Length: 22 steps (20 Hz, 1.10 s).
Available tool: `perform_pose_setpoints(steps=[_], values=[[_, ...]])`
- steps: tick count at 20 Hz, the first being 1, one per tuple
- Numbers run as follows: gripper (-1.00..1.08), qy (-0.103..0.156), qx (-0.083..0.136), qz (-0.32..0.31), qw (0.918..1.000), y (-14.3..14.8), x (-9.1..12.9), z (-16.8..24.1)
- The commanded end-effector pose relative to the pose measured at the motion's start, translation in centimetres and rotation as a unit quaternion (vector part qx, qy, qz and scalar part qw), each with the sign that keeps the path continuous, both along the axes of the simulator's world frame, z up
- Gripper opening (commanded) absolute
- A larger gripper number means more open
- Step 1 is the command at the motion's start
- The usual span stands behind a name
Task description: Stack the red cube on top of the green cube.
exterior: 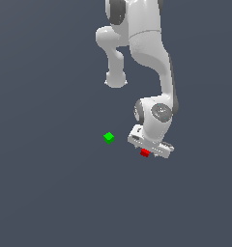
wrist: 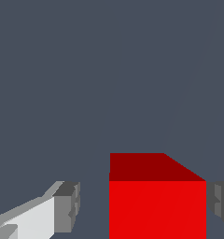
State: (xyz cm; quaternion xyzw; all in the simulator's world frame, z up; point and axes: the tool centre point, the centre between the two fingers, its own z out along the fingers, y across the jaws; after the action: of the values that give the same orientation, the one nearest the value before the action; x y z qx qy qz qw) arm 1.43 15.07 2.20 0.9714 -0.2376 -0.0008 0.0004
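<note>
A: Starting with the biggest item: smooth, glossy white jointed robot arm (exterior: 149, 58) with dark grey joint bands, rounded tubular links, bent down from the top of the exterior view. Under it, a flat, featureless dark slate-grey floor (exterior: 45, 193), matte, no texture.

B: And the end of the arm?

A: White blocky two-fingered gripper (exterior: 148, 147), low over the floor. In the wrist view the fingers are white, angular, tipped with ribbed grey pads (wrist: 67, 205). One pad stands clear of the cube with floor showing between; the other pad (wrist: 220, 204) sits just beside the opposite face. Touching or not, I cannot tell. So the jaws are parted wider than the cube, nothing clamped.

B: The cubes?

A: Tiny plain bright-red cube (exterior: 145, 153), sharp-edged, flat-shaded, sitting between the fingers, partly tucked under the gripper in the exterior view. Brighter top face, darker side face in the wrist view (wrist: 157, 205).

B: The other?

A: Tiny plain bright-green cube (exterior: 108, 138), same size, alone on the floor, apart from the gripper toward the exterior view's left.
</note>
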Motion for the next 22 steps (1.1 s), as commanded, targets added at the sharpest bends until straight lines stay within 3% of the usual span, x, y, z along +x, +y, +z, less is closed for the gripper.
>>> perform_pose_setpoints(steps=[1,2,3,15,22], values=[[1.0,-0.001,0.0,0.0,1.0,0.0,0.1,-0.2],[1.0,-0.001,0.0,0.0,1.0,0.0,0.1,-0.2],[-1.0,-0.001,0.0,0.0,1.0,0.0,0.1,-0.2],[-1.0,-0.001,0.0,0.0,1.0,0.0,0.1,-0.1],[-1.0,-0.001,0.0,0.0,1.0,0.0,0.0,2.3]])
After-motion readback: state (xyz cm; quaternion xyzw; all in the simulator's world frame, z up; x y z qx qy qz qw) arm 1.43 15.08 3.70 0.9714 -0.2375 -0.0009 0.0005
